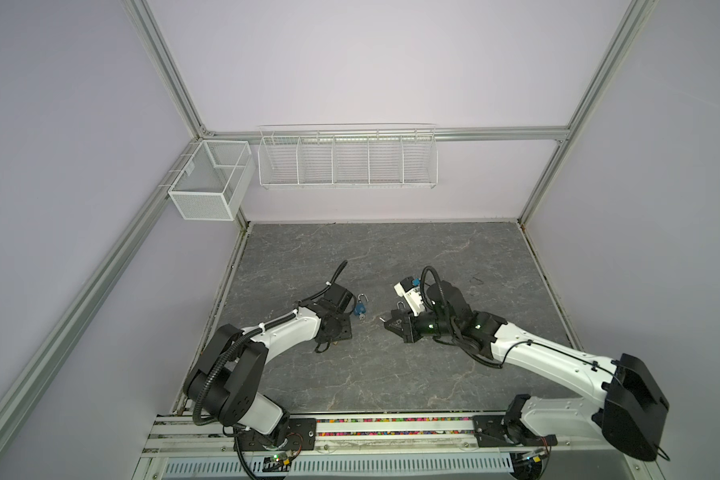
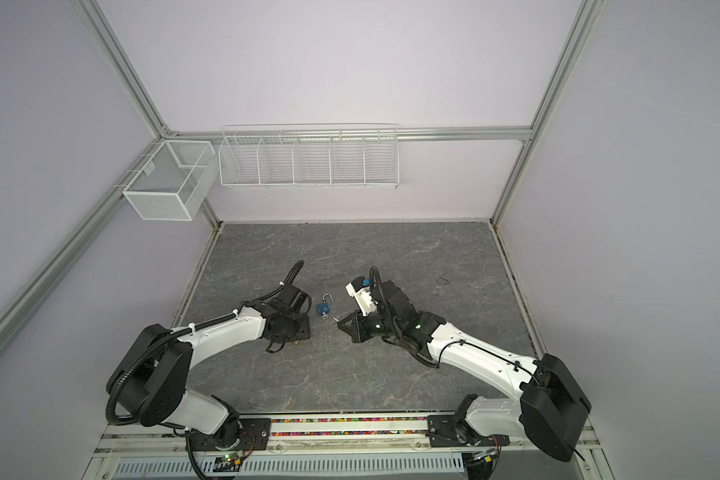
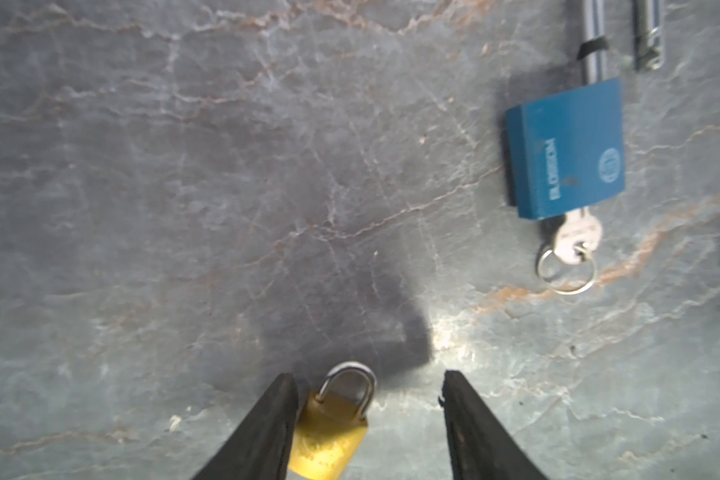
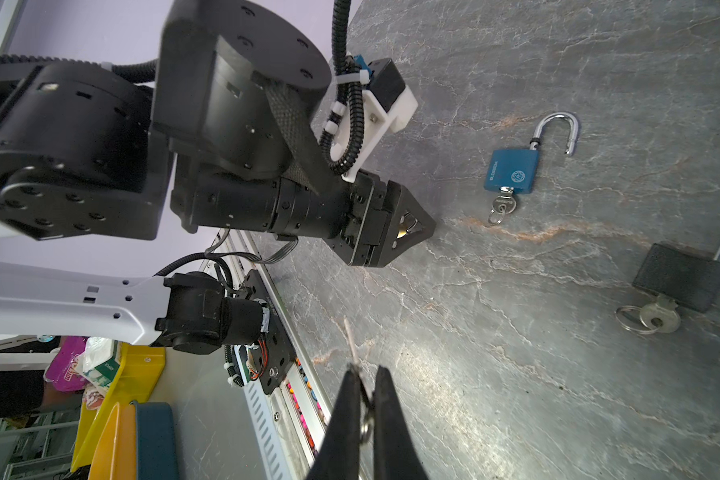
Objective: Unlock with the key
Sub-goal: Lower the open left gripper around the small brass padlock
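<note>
A small brass padlock (image 3: 329,432) with its shackle shut sits between the fingers of my left gripper (image 3: 369,375). It rests against one finger (image 3: 267,424). A clear gap separates it from the other finger (image 3: 474,428), so the jaws stand open around it. In the right wrist view the left gripper's tips (image 4: 429,226) are down at the tabletop. My right gripper (image 4: 364,372) is shut on a small silver key (image 4: 352,340). The key's blade sticks out past the tips, and its ring sits between the fingers. In both top views the right gripper (image 1: 385,322) (image 2: 337,321) faces the left one across a short gap.
A blue padlock (image 1: 359,309) (image 3: 566,149) lies between the arms with its shackle open and its own key (image 3: 578,237) in it. A black padlock (image 4: 682,278) with a key (image 4: 657,318) lies near the right arm. Wire baskets (image 1: 348,160) (image 1: 211,183) hang on the back wall.
</note>
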Robot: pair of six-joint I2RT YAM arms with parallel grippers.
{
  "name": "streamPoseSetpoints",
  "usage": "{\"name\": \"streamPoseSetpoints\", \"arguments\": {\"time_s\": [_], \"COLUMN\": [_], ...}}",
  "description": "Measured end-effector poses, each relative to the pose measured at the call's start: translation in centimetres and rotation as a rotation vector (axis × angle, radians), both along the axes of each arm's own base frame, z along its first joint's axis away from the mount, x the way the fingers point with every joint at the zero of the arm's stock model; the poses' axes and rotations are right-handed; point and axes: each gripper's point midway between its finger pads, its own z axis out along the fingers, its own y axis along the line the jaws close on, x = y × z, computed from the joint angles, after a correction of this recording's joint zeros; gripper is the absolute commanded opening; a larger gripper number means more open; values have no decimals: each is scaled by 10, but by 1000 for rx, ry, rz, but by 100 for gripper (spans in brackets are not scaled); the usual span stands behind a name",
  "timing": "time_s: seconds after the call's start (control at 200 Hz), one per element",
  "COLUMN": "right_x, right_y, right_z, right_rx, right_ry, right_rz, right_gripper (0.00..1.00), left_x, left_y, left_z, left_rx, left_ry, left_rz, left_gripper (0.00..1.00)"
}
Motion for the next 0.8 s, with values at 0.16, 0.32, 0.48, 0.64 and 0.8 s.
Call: {"name": "streamPoseSetpoints", "arguments": {"time_s": [0.16, 0.32, 0.48, 0.64, 0.8], "right_x": [0, 0, 2, 2, 2], "right_y": [0, 0, 2, 2, 2], "right_z": [0, 1, 1, 0, 0], "right_rx": [2, 3, 7, 7, 6], "right_ry": [-2, -2, -6, -5, -5], "right_rz": [0, 0, 0, 0, 0], "right_gripper": [7, 7, 7, 7, 7], "left_x": [-8, -14, -18, -16, -12], "left_y": [1, -4, -4, -1, 0], "left_z": [-2, -3, -3, -3, -5], "left_rx": [35, 46, 65, 97, 116], "left_ry": [9, 10, 8, 8, 6], "left_rz": [1, 0, 14, 40, 48], "left_gripper": [58, 57, 56, 51, 47]}}
